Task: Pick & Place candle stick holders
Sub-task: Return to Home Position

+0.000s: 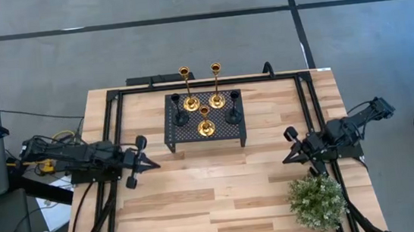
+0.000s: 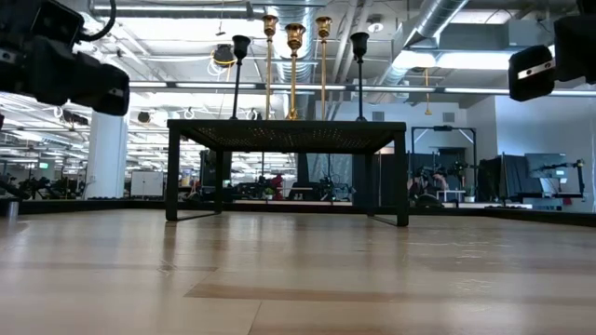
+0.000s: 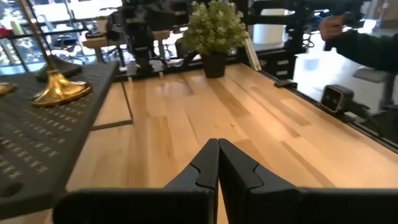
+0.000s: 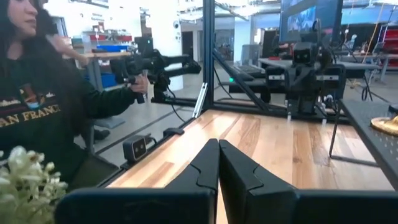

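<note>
The candle stick holders stand by their round bases on the black perforated stand (image 1: 205, 131) at the table's far middle. Two tall gold ones (image 1: 187, 87) (image 1: 217, 83) are at its far edge, a short gold one (image 1: 206, 125) is in the middle, and two black ones (image 1: 178, 112) (image 1: 232, 110) flank it. In the low view they rise above the stand's top (image 2: 287, 130). My left gripper (image 1: 155, 165) (image 3: 217, 146) is shut and holds nothing, left of the stand, pointing toward the table's middle. My right gripper (image 1: 286, 159) (image 4: 218, 146) is shut and holds nothing, right of the stand.
A small green bushy plant (image 1: 318, 200) stands near the table's front right corner, close to my right arm. Black frame rails (image 1: 113, 132) run along the table's sides and far edge. Bare wood (image 1: 214, 191) lies between the grippers. A person (image 4: 37, 112) stands beyond the table's front edge.
</note>
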You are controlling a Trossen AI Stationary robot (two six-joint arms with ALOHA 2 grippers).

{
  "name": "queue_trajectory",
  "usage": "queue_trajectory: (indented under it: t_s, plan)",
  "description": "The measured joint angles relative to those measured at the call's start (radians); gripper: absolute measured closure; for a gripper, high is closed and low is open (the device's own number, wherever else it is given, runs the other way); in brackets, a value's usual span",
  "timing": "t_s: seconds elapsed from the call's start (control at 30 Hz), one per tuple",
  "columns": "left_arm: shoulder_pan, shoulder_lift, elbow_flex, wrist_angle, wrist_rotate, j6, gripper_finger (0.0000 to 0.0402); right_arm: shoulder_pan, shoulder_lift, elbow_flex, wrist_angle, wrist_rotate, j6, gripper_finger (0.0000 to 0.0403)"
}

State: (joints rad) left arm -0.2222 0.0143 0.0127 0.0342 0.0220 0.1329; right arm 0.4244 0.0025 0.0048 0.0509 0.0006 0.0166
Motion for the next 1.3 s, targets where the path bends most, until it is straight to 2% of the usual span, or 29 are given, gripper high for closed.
queue_trajectory:
  t_s: [0.13, 1.3]
  plan:
    - [0.0, 0.004, -0.007, 0.001, 0.034, 0.0, 0.0395, 0.0, 0.0, 0.0, -0.038, 0.0, 0.0, 0.0403]
    - [0.0, 0.286, -0.007, 0.019, 0.034, -0.003, 0.0394, -0.001, 0.003, 0.002, -0.042, 0.0, 0.011, 0.0403]
